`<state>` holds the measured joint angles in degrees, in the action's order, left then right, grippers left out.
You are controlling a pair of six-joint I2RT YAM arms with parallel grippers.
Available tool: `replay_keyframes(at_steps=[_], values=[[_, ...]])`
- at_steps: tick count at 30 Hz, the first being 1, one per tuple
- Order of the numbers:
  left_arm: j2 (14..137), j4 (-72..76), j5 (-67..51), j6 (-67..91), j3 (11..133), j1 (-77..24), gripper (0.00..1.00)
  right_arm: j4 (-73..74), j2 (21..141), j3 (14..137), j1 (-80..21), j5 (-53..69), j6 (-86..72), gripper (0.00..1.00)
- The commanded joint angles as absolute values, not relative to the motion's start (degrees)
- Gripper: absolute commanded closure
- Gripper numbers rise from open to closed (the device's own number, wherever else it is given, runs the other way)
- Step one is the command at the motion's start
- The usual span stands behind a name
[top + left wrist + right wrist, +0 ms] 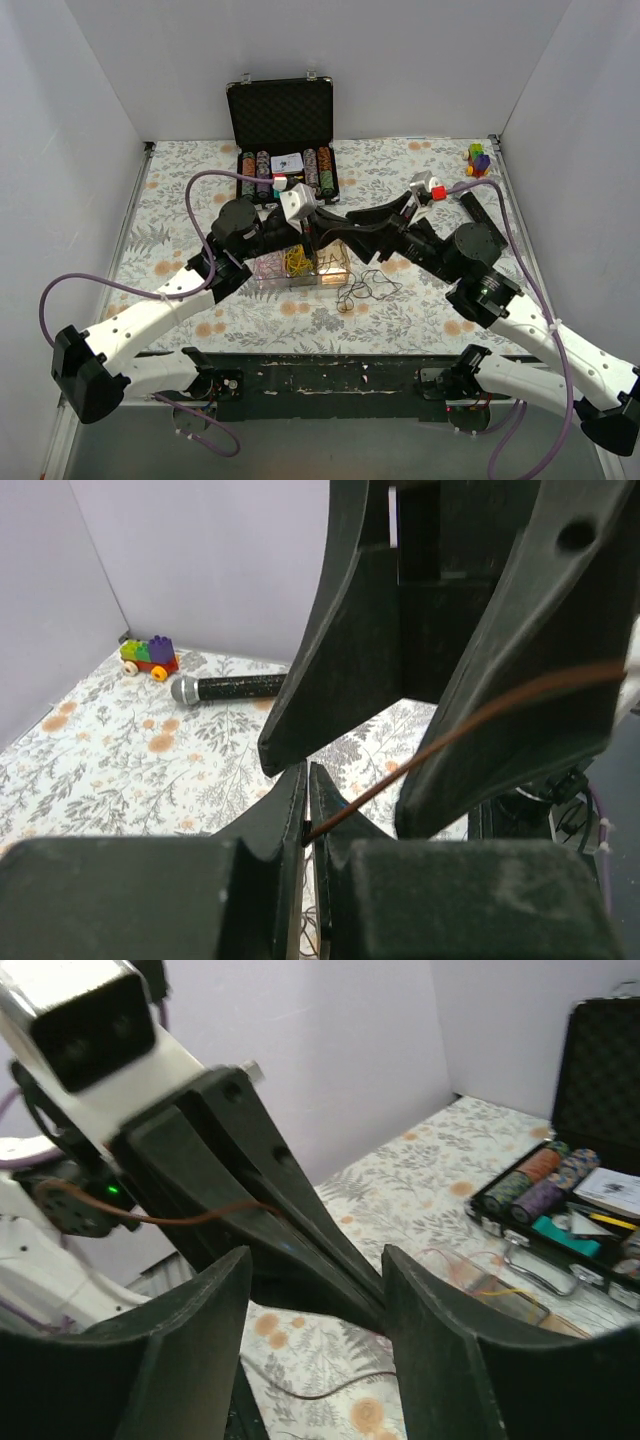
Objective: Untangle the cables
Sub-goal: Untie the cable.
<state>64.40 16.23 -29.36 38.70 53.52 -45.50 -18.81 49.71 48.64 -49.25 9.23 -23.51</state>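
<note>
- The table, under a grey-and-orange floral cloth (180, 190), fills the floor of the white booth. Both arms reach in and meet above its middle.
- An open black hard case (280, 115) with rows of poker chips stands at the far edge, just behind the work.
- The right gripper (315, 1260) has its jaws spread wide and holds nothing that I can see. The other arm's fingers poke in between them.
- The left gripper (307, 775) is pressed together at the very tips. It pinches a thin brown wire (480, 715) that runs up and away across one of the right arm's fingers.
- A clear plastic box (262, 272) sits just below the two grippers, with yellow loops of the cables (297, 262) inside. A darker loose tangle (365, 290) lies on the cloth just beside the box.
- What worries me, looking on:
  - The pinch is at the tips only, so a firm pull could let the wire slide out.
  - The fingers are crowded so close that the right jaws, if they close, may clamp the left fingers rather than the wire.
  - I cannot tell where the wire ends. If it is knotted into the rest, lifting it could drag the clump or the box and pull the knots tighter.
</note>
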Motion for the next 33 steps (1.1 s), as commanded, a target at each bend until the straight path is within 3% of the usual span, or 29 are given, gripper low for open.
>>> replay_keyframes(at_steps=[1, 2, 4, 14, 20, 24, 28, 33], values=[[63.1, 12.8, -29.2, 40.8, 60.3, -44.3, 1.0, -9.7, 45.5, 46.3, -49.4, 0.3, -19.8, 0.32], [63.4, 12.6, -29.3, 41.0, 61.7, -44.1, 1.0, -8.7, 44.6, 44.6, -49.4, -2.2, -19.3, 0.23], [63.6, 11.8, -30.0, 41.0, 64.3, -44.0, 1.0, -6.5, 42.5, 41.1, -49.4, -4.5, -19.9, 0.18], [66.6, 10.3, -34.7, 41.7, 73.1, -44.0, 1.0, -9.5, 39.5, 30.6, -49.4, -0.4, -19.1, 0.13], [69.1, 10.4, -36.0, 43.0, 78.7, -44.0, 1.0, -17.7, 45.6, 31.0, -49.4, 6.0, -18.6, 0.12], [70.3, 10.3, -36.5, 43.4, 82.5, -44.0, 1.0, -22.3, 49.6, 30.0, -49.4, 3.3, -20.1, 0.11], [72.0, 10.2, -36.1, 44.4, 87.5, -44.0, 1.0, -28.5, 51.3, 27.0, -49.4, -1.4, -22.3, 0.17], [73.7, 9.6, -35.6, 44.6, 94.3, -44.0, 1.0, -30.8, 54.2, 26.6, -49.4, -3.6, -22.9, 0.46]])
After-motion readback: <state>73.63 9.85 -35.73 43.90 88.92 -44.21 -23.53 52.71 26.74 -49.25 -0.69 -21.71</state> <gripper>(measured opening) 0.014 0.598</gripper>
